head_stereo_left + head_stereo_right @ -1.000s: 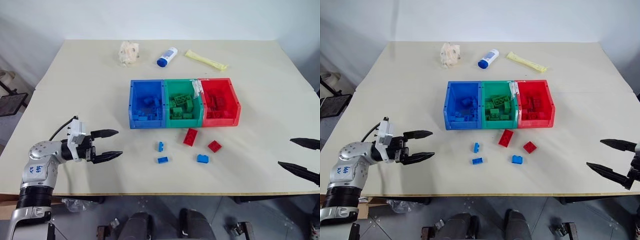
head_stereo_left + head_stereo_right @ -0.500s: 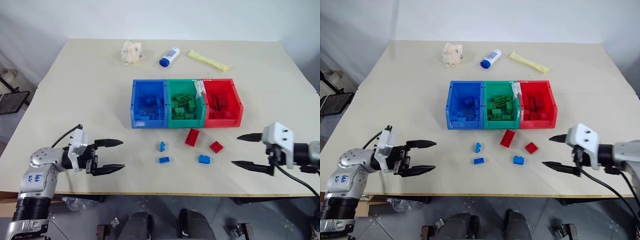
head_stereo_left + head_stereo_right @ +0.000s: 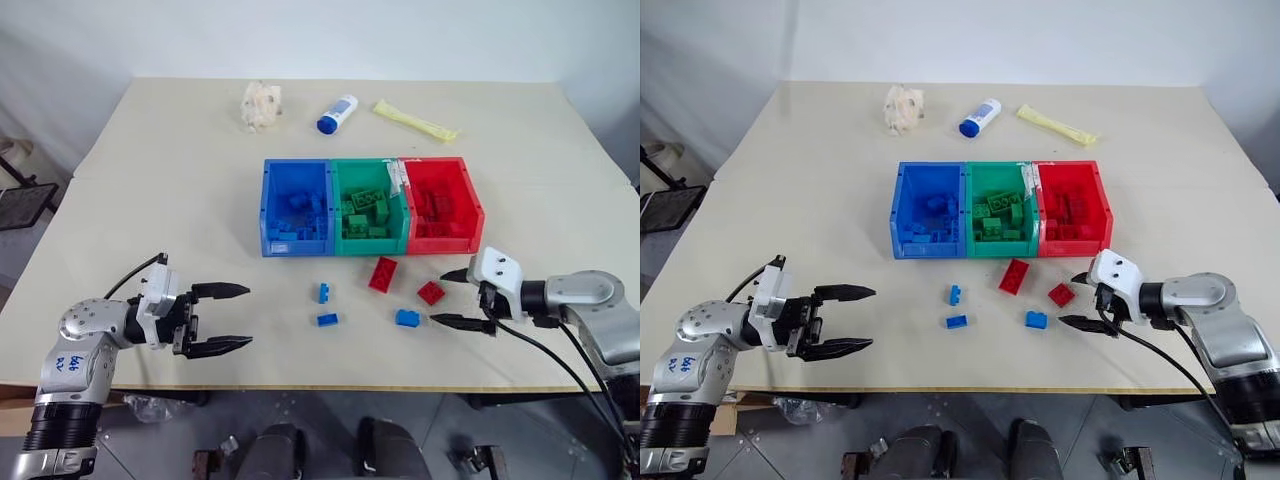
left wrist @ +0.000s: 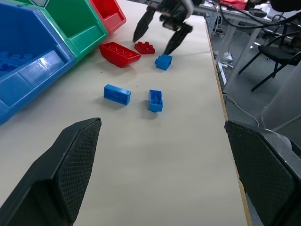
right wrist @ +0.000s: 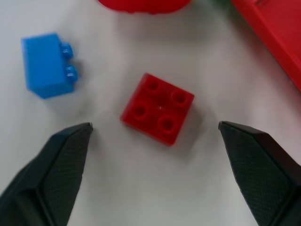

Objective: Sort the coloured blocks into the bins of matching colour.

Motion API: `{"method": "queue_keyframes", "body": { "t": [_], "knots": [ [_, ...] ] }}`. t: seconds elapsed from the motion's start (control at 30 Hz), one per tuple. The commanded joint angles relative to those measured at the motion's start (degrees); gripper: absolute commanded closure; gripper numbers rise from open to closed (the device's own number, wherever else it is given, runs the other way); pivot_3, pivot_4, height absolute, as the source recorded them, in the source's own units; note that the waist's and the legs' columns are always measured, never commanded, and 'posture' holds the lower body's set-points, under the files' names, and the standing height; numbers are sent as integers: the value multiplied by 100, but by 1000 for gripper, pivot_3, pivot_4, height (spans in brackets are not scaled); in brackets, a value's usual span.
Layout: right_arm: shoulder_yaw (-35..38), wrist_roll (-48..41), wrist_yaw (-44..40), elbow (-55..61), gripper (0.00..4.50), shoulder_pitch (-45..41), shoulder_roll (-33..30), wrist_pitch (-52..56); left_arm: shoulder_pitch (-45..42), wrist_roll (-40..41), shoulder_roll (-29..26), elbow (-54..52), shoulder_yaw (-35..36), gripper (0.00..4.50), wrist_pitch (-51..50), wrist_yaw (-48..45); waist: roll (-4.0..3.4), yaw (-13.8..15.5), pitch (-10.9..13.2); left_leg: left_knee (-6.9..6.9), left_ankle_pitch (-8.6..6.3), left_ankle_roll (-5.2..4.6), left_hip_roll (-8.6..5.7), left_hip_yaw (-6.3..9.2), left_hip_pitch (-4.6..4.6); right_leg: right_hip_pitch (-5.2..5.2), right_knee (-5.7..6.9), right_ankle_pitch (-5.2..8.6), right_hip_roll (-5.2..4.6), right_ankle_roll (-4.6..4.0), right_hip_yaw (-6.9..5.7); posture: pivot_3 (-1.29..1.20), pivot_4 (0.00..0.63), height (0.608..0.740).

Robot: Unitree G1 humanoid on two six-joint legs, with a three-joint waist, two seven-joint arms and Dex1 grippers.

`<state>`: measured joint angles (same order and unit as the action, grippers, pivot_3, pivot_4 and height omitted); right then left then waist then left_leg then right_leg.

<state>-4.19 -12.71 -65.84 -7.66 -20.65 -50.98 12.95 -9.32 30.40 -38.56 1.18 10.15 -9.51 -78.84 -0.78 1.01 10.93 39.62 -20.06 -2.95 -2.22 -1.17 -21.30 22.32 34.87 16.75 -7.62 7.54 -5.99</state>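
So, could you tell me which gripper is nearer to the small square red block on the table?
The right. The right gripper is open just beside the small square red block, its fingers pointing at it. The left gripper hovers open far across the table, beyond the loose blue blocks.

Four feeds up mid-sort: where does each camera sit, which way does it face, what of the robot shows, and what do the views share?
Left and right eye views: head, looking forward and down over the table; both arms show, left gripper and right gripper open.
Left wrist view: along its own fingers, across loose blocks toward the bins; the right gripper shows beyond.
Right wrist view: down between its own fingers at the small red block.
Shared: that red block and the nearby blue block.
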Motion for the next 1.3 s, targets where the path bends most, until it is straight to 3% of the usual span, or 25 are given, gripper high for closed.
{"method": "queue_keyframes", "body": {
  "t": [0.03, 0.07, 0.17, 0.43, 0.83, 1.1, 1.3],
  "knots": [
    [-97, 239, -31, -382, 0, -106, 96, -278, 88, 182, 5, -265, 80, 28, 13, 61, 2, -2, -1, 2, 0, 0, 0, 0, 0, -2, -1, 0, 0, 0, 0, 0, 150, 740],
    [-127, 258, -50, -438, 0, -142, 131, -302, 98, 190, 1, -282, 83, 28, 9, 73, 2, -5, -1, 4, 0, 0, 0, 0, 1, -4, 0, 0, 0, 0, 0, 0, 150, 740],
    [-157, 259, -99, -545, 605, -230, 241, -288, 116, 212, -26, -293, 86, 0, 7, 72, 5, -32, -3, 9, 0, 0, 3, 3, 7, -13, -1, 0, -3, 0, 2, 0, 150, 740],
    [-1, 137, -79, -532, 3079, -286, 403, -209, 29, 188, -16, -169, 53, 0, 73, 69, 5, -112, -3, 10, -3, 6, 5, 20, 10, -20, -2, 3, -7, -6, 8, 0, 150, 740],
    [925, -607, 274, 695, 3076, -477, 259, 666, -526, 54, 54, 385, -126, 0, 219, -25, 3, -101, -2, 10, -4, 7, 2, 29, -1, -15, -1, 3, -5, -7, 3, 0, 150, 740],
    [549, 153, 375, -1131, 3076, -2093, 226, 182, -912, -37, 155, 822, -305, 0, 414, -136, 3, -107, -2, 9, -3, 6, -3, 20, -9, 3, 11, 3, 1, -7, 1, 0, 150, 740],
    [192, 681, 419, -2398, 1195, -2958, 401, -261, -1211, -105, 256, 1169, -393, 0, 632, -252, 2, -123, -1, 2, -2, 4, -6, 13, -19, 16, 12, 3, 7, -7, -15, 0, 150, 740]
  ]
}}
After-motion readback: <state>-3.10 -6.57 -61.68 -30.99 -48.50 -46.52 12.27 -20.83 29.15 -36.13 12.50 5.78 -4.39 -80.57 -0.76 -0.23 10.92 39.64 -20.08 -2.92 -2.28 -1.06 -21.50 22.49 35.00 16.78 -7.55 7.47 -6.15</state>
